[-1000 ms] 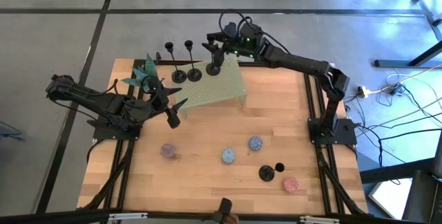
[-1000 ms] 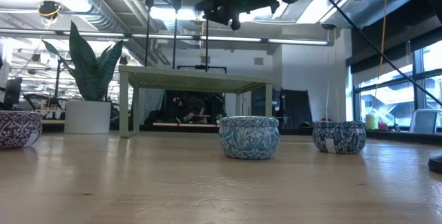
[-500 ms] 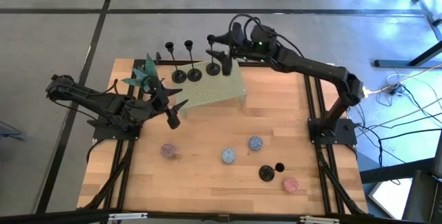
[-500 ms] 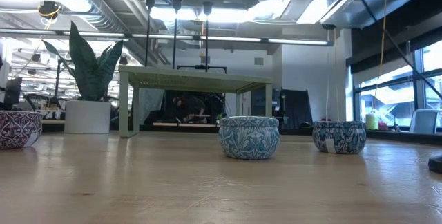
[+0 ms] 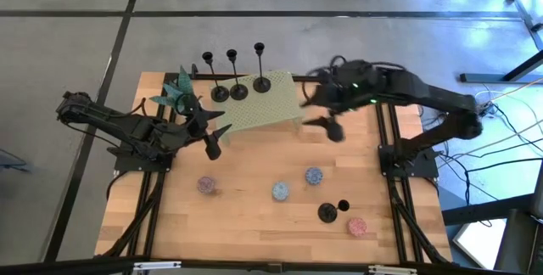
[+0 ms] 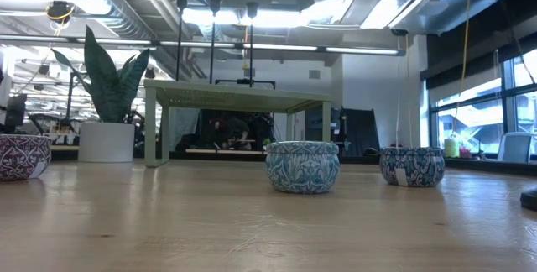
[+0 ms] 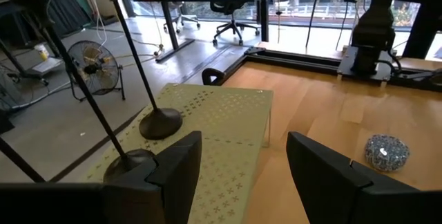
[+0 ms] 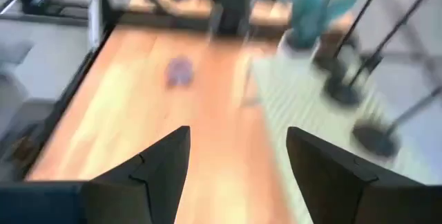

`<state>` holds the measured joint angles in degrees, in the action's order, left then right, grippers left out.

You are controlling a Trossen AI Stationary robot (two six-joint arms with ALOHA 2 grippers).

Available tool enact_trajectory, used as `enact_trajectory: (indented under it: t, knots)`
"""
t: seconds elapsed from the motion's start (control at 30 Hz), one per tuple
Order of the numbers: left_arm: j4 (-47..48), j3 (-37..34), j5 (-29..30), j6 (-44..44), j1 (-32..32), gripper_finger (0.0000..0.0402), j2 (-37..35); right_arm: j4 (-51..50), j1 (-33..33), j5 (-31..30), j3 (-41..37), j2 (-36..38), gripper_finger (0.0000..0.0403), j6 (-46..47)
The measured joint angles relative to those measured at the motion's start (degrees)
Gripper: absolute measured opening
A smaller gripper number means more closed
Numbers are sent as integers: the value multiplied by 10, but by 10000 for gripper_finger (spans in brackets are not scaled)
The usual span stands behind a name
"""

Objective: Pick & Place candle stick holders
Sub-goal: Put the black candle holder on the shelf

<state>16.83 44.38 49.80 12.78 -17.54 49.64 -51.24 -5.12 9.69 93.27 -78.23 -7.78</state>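
Note:
Three black candle stick holders (image 5: 220, 93) (image 5: 239, 92) (image 5: 262, 84) stand upright by their round bases on the green perforated stand (image 5: 270, 105) at the table's far side. Another holder (image 5: 327, 212) rests by its base on the table, near right. My right gripper (image 5: 327, 115) hovers open and blurred off the stand's right end, touching nothing. My left gripper (image 5: 212, 135) hangs open at the stand's near-left corner, with two holder bases (image 7: 160, 122) (image 7: 128, 160) ahead of its fingers (image 7: 181, 172).
Several patterned candle tins lie on the near half of the table: (image 5: 207, 185), (image 5: 280, 192), (image 5: 314, 176), (image 5: 356, 225). A potted plant (image 5: 176, 92) stands at the stand's left end. Bare wood lies between the stand and the tins.
My right gripper has drawn back from the holder at the stand's right end. It has swung up and toward the table's right and near side, its wrist tipping. That holder stays upright on the stand. My left gripper has kept still.

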Motion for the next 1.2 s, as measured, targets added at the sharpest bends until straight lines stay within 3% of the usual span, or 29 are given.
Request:
enact_trajectory:
  t: [0.27,0.57,0.7,0.9,1.1,1.2]
  knots:
    - [-3,0,1,18,0,210,9,-214,85,68,-3,38,246,104]
    - [-3,0,2,30,0,210,14,-236,191,66,-112,49,245,134]
    - [-4,0,1,30,0,210,14,-215,217,60,-166,82,245,188]
    - [-4,0,1,32,0,210,14,-136,231,-15,-257,188,245,257]
    - [-3,0,-1,32,0,210,14,31,271,-1,-363,264,245,349]
    - [-3,0,0,32,0,210,14,66,300,-4,-406,272,245,355]
